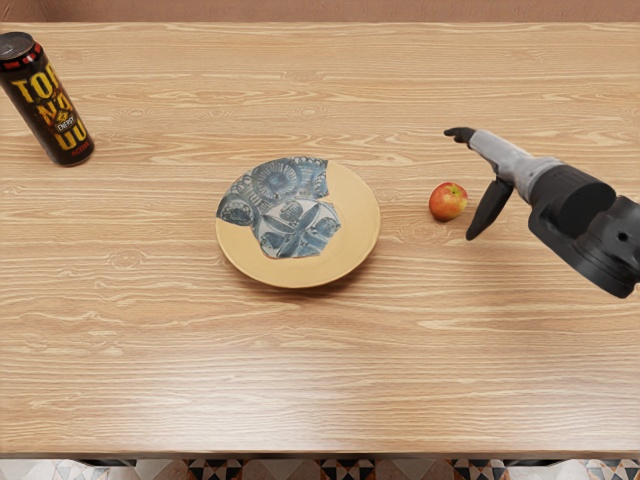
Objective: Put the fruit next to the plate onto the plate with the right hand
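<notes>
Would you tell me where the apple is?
Head view: the apple lies on the table right of the plate, apart from it, with the open right hand just beyond it.

Right arm (590, 228), bulky matte-black casing in rounded segments, right hand (497, 160) with a pale grey shell — slim, tapered black fingers (488, 210)
</notes>
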Tool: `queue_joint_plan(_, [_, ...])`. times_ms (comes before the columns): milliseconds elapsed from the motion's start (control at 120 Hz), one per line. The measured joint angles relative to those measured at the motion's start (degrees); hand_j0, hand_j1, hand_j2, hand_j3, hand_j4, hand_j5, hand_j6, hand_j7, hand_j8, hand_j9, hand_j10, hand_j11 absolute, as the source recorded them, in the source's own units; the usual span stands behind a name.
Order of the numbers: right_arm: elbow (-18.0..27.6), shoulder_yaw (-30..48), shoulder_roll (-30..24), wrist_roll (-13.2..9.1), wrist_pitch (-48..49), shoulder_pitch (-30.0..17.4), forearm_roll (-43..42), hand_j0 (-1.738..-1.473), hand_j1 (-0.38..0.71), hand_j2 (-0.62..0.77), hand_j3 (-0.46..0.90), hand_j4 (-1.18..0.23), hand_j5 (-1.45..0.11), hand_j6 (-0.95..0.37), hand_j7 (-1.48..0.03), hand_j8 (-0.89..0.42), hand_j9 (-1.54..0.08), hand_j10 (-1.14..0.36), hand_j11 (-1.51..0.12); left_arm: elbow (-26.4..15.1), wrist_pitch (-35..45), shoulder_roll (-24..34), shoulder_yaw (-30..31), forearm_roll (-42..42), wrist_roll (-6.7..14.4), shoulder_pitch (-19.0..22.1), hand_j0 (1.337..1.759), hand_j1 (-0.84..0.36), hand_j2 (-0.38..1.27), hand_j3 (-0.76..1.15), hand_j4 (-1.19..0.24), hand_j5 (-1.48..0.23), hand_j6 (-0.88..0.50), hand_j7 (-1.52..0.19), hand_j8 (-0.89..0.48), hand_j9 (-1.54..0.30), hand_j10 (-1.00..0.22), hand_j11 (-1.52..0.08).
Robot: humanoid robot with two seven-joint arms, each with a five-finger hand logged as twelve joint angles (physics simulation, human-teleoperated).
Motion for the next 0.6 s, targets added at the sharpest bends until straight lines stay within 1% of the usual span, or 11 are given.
queue_joint_plan(58, [-2.84,-0.1,1.95,-0.1,-0.74,-0.38,-1.31,-1.658,-0.21,-0.02,0.0,-0.12,-0.15,-0.12,-0.15,-0.12,-0.15,-0.12,-0.15,0.0,0.0,0.0,0.0,0.0,0.0,0.0,1.658,0.07,0.05,0.0,-0.23,-0.3,-0.23,-0.3,-0.23,-0.3,-0.23,-0.3])
queue_joint_plan(117, [-5.2,-0.15,3.56,-0.16,-1.16,-0.79,-2.06,-1.658,-0.17,-0.03,0.0,-0.16,-0.2,-0.16,-0.2,-0.16,-0.2,-0.16,-0.2,0.0,0.0,0.0,0.0,0.0,0.0,0.0,1.658,0.07,0.05,0.0,-0.23,-0.3,-0.23,-0.3,-0.23,-0.3,-0.23,-0.3])
queue_joint_plan(283, [-8.81,-0.25,5.97,-0.22,-1.67,-1.46,-2.89,-1.658,-0.07,-0.04,0.0,-0.24,-0.3,-0.24,-0.3,-0.24,-0.3,-0.24,-0.3,0.0,0.0,0.0,0.0,0.0,0.0,0.0,1.658,0.07,0.05,0.0,-0.23,-0.3,-0.23,-0.3,-0.23,-0.3,-0.23,-0.3])
queue_joint_plan(600, [-15.13,-0.37,10.84,-0.23,-1.79,-1.43,-3.21,-1.658,-0.02,-0.05,0.0,-0.28,-0.36,-0.28,-0.36,-0.28,-0.36,-0.28,-0.36,0.0,0.0,0.0,0.0,0.01,0.0,0.0,1.658,0.07,0.05,0.0,-0.23,-0.3,-0.23,-0.3,-0.23,-0.3,-0.23,-0.3])
